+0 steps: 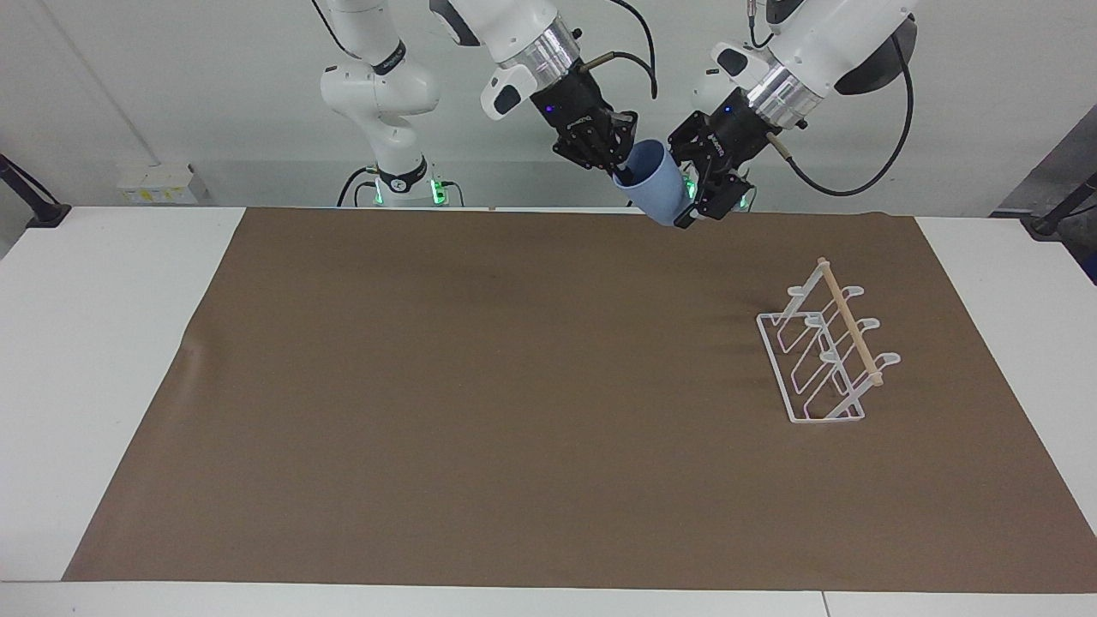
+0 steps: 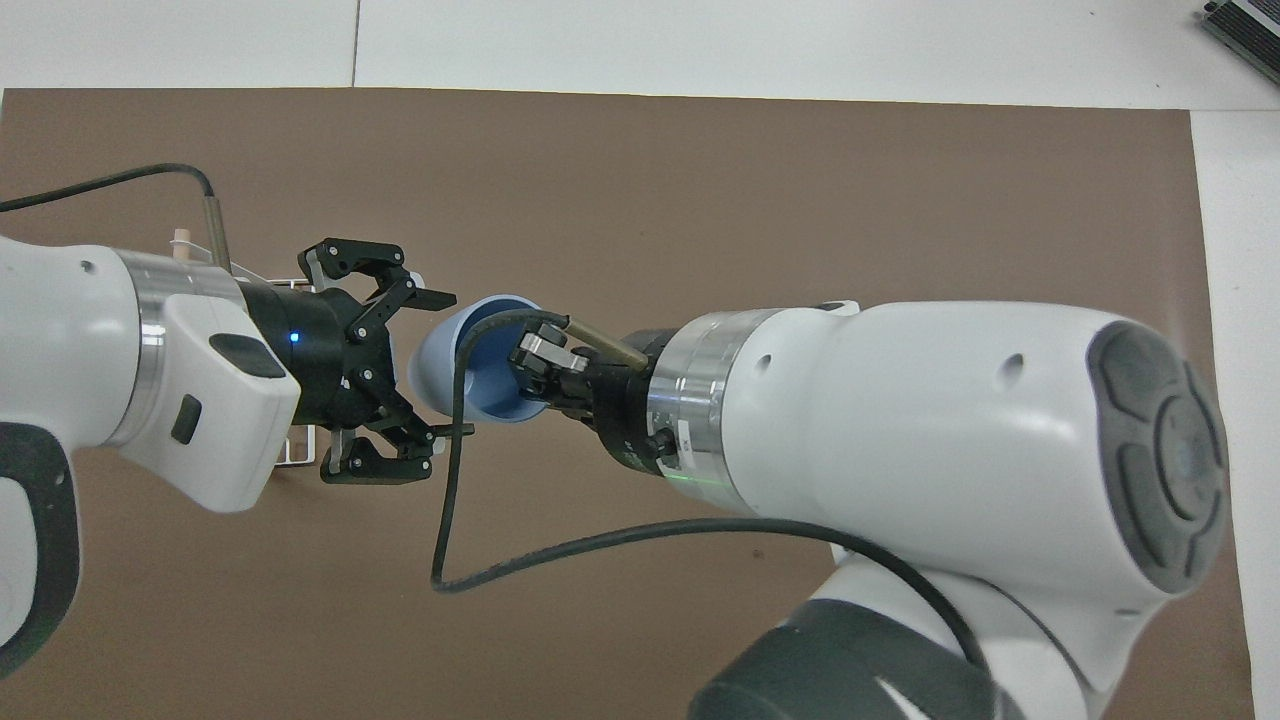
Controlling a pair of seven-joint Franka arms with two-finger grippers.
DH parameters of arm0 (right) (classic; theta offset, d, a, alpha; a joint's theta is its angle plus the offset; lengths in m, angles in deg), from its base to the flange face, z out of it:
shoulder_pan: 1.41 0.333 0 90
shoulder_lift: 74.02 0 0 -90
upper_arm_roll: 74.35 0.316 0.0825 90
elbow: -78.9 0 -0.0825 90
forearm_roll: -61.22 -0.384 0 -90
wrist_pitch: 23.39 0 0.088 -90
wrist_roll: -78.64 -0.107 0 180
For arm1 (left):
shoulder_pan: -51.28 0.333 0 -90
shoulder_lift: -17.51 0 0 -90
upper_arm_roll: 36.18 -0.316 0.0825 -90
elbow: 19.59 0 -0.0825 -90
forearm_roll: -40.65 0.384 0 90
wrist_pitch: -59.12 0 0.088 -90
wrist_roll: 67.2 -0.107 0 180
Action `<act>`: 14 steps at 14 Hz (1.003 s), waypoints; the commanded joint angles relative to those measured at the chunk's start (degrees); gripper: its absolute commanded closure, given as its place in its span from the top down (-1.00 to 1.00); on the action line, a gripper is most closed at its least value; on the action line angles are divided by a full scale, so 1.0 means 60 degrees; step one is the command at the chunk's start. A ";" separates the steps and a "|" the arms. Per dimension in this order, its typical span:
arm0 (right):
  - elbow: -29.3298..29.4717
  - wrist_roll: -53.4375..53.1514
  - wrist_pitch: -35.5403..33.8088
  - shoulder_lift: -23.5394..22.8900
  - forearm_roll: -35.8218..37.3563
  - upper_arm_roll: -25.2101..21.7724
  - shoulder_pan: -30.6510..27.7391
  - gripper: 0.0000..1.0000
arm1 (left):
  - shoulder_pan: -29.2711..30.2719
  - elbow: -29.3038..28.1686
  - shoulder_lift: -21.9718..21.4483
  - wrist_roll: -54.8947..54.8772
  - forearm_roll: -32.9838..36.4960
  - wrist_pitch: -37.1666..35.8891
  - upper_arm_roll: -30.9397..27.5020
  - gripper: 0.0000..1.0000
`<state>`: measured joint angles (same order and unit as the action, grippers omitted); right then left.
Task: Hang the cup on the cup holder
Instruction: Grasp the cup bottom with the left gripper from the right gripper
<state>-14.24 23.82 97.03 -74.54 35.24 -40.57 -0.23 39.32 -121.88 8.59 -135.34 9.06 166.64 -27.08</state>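
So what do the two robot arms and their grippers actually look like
Both arms have glossy white shells with dark grey joint caps and a silver ring at the wrist. The left gripper and right gripper are black linkage-style two-finger units with a small blue light. A black cable loops off each wrist.

A white table (image 1: 103,360) fills most of the facing view, with a large brown mat (image 1: 514,411) spread over its middle. A plain pale wall (image 1: 171,77) runs across the top of the frame, and a white outlet box (image 1: 158,182) sits low on it at the upper left. Dark clamp arms (image 1: 30,193) grip the table's edge at both upper corners.
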 commanded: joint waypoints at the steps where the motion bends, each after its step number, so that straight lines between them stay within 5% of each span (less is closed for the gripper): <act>1: -0.0033 -0.0033 0.0189 0.0000 -0.0285 0.0038 -0.0064 -1.00 | -0.0131 -0.0382 -0.0272 -0.0099 -0.0258 0.0361 -0.0096 1.00; 2: -0.0033 -0.0033 0.0189 0.0000 -0.0285 0.0038 -0.0065 -1.00 | -0.0131 -0.0339 -0.0257 -0.0070 -0.0287 0.0376 -0.0096 1.00; 3: -0.0033 -0.0033 0.0189 0.0000 -0.0285 0.0038 -0.0065 -1.00 | -0.0116 -0.0353 -0.0257 -0.0070 -0.0302 0.0390 -0.0096 0.78; 5: -0.0033 -0.0033 0.0189 0.0000 -0.0285 0.0038 -0.0079 -1.00 | -0.0116 -0.0368 -0.0257 -0.0171 -0.0302 0.0477 -0.0096 -0.85; 6: -0.0033 -0.0033 0.0189 0.0000 -0.0285 0.0038 -0.0079 -1.00 | -0.0145 -0.0368 -0.0286 -0.0187 -0.0287 0.0681 -0.0096 -1.00; 13: -0.0033 -0.0048 0.0160 -0.0015 -0.0285 0.0038 -0.0109 -1.00 | -0.0131 -0.0368 -0.0286 -0.0157 -0.0272 0.0742 -0.0081 -1.00; 14: -0.0033 -0.0062 0.0131 -0.0001 -0.0285 0.0038 -0.0138 -0.83 | -0.0116 -0.0368 -0.0286 -0.0157 -0.0287 0.0742 -0.0081 -1.00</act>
<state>-14.17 23.82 98.14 -74.76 35.15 -41.05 -0.39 39.28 -122.06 8.38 -135.90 8.22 168.37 -27.00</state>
